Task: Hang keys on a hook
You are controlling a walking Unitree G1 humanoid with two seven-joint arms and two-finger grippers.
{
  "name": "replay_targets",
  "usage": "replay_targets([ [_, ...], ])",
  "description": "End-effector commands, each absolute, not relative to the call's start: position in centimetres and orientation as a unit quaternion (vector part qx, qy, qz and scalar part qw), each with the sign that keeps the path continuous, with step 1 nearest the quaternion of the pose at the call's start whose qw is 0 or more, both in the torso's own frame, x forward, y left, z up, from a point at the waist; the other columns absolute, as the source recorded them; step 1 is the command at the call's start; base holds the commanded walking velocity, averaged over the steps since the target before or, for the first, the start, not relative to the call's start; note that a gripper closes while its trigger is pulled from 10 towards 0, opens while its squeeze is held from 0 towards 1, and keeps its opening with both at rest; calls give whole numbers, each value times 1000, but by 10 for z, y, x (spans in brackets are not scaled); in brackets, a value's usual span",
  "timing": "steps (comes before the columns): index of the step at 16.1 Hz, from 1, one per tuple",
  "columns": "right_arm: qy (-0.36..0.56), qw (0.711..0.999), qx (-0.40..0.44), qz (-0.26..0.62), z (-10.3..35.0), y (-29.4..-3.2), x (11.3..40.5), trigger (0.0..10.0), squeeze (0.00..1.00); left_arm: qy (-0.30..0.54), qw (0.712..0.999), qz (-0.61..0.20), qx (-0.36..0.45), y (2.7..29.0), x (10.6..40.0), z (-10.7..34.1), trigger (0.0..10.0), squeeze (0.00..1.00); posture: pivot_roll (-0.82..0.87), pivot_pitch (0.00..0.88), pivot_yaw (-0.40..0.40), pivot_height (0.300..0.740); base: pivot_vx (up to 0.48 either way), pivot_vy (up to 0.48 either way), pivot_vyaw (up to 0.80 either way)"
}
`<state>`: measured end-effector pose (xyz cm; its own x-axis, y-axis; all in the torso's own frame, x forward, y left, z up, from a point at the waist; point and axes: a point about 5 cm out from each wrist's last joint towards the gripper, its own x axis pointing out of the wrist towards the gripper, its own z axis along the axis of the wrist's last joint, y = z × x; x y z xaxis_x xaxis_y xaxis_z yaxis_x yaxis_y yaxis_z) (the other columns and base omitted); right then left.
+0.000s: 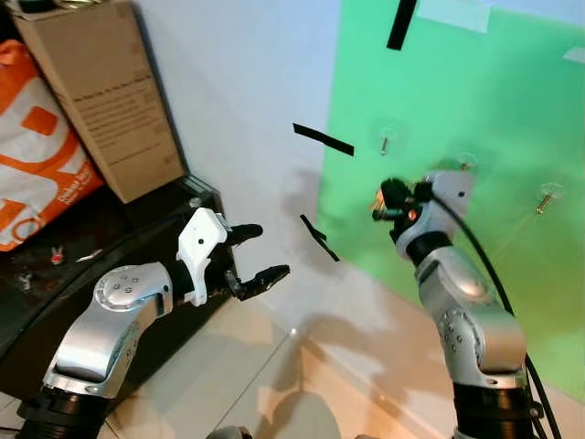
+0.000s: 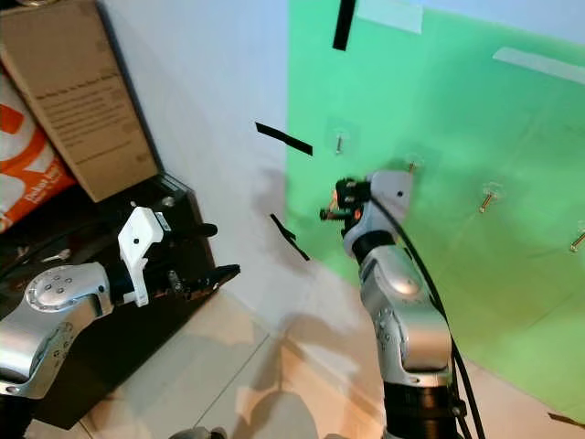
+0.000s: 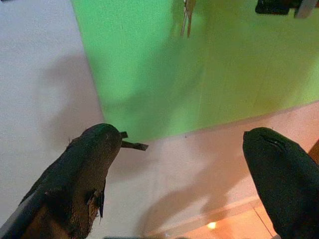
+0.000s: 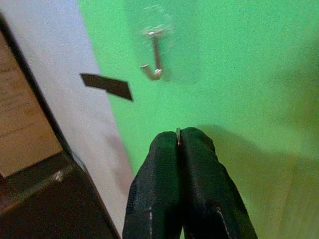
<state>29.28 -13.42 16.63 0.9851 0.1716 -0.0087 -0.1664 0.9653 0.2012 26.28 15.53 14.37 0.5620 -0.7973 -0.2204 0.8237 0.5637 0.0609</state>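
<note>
My right gripper (image 4: pixel 178 137) is raised before the green wall panel (image 1: pixel 475 110), just below a metal hook (image 4: pixel 153 59). Its 2 fingers (image 4: pixel 199 189) are pressed together on a thin sliver of the keys (image 4: pixel 178 135), barely visible between the tips. My left gripper (image 1: pixel 260 254) hovers low beside the black cabinet (image 1: pixel 110 238), fingers spread wide and holding nothing.

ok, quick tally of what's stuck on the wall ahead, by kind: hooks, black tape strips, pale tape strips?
hooks: 4
black tape strips: 4
pale tape strips: 2
Total: 10
</note>
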Motion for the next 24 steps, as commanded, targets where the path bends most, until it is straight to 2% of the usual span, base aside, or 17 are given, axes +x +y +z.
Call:
replay_targets([
  [1,3,988,126,93,175,-134,295,10000,0,78,877,-466,84,155,262,149,10000,0,-25,0,19,740,0,0,0],
  [7,-18,971,223,90,192,-137,306,10000,0,73,877,-469,76,152,260,153,10000,0,-11,0,0,740,0,0,0],
  [16,-14,964,242,110,194,-133,309,10000,0,72,875,-472,72,150,259,155,10000,0,-6,0,-5,740,0,0,0],
  [24,-7,963,252,91,192,-137,313,10000,0,72,874,-476,70,145,258,153,10000,0,-4,0,-30,740,0,0,0],
])
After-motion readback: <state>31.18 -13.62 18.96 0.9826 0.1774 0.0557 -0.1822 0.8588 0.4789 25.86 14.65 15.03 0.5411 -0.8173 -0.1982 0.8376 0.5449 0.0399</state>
